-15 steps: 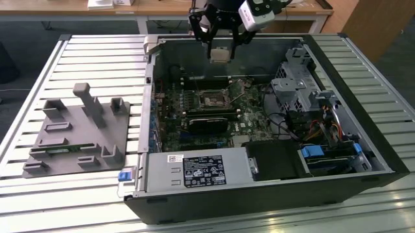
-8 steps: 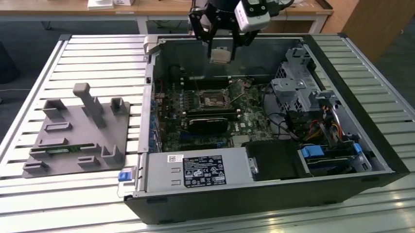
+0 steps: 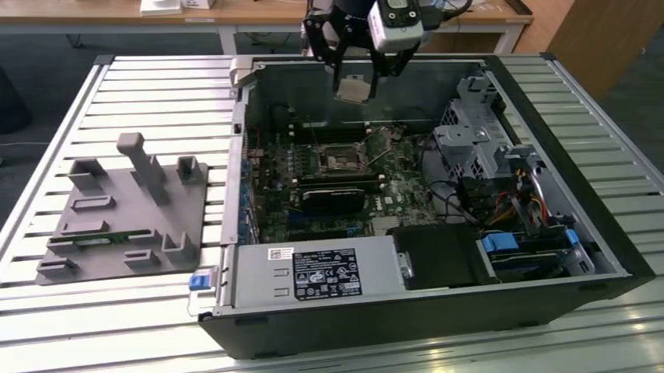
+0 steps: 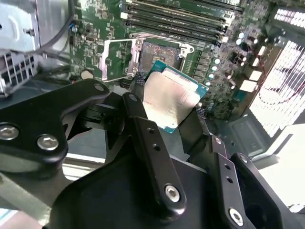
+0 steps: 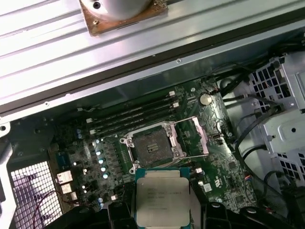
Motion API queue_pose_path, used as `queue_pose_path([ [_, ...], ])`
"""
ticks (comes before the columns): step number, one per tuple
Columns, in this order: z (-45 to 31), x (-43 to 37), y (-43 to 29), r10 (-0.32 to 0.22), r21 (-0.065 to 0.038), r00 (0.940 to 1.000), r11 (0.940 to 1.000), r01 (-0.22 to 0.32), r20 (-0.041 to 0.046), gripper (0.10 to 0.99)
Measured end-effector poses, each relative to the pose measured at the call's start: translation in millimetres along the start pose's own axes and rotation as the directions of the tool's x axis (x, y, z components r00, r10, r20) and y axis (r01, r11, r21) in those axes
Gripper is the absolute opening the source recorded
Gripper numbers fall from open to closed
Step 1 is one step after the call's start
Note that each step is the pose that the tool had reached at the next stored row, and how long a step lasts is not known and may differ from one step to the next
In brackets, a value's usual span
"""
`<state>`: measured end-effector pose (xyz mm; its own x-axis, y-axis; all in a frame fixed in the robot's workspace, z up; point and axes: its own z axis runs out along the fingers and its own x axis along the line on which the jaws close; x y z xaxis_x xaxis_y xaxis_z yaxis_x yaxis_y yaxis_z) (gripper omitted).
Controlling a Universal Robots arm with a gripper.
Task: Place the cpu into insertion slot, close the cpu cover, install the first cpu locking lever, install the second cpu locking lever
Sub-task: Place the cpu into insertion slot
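The tool (image 3: 358,84) hangs over the open computer case (image 3: 581,179), which lies on its side on the slatted metal worktop (image 3: 155,85). Its two black fingers (image 4: 138,83) are closed onto opposite edges of the cpu (image 3: 353,89), pinching it between them with the pale metal top facing the wrist cameras. In both wrist views the chip (image 4: 171,98) (image 5: 163,195) is clear of the green board (image 5: 95,138), held in the air above it and not touching anything but the fingers.

The slot (image 3: 340,159) sits bare and dark in the middle of the board, with its silvery rim showing in both wrist views (image 4: 162,55) (image 5: 150,143). The cover (image 4: 116,59) (image 5: 195,136) is swung back off the slot to one side, its square window open onto the board; how steeply it stands I can't tell. Long memory slots (image 5: 133,114) run just beside the slot.

On the exterior view's left, well apart from the case, a grey fixture (image 3: 124,210) rests on the worktop.
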<state>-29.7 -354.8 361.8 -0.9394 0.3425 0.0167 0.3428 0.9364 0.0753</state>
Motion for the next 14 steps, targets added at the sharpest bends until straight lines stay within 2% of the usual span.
queue_pose_path([
  [4, 0.2, 0.0, 0.0, 0.058, 0.002, 0.9983, 0.9983, -0.058, 0.0055, 0.541],
  [8, 0.4, 0.0, 0.0, 0.115, 0.002, 0.9933, 0.9934, -0.115, 0.0106, 0.541],
  [14, 0.7, 0.0, 0.0, 0.209, 0.005, 0.9777, 0.9778, -0.209, 0.0202, 0.541],
])
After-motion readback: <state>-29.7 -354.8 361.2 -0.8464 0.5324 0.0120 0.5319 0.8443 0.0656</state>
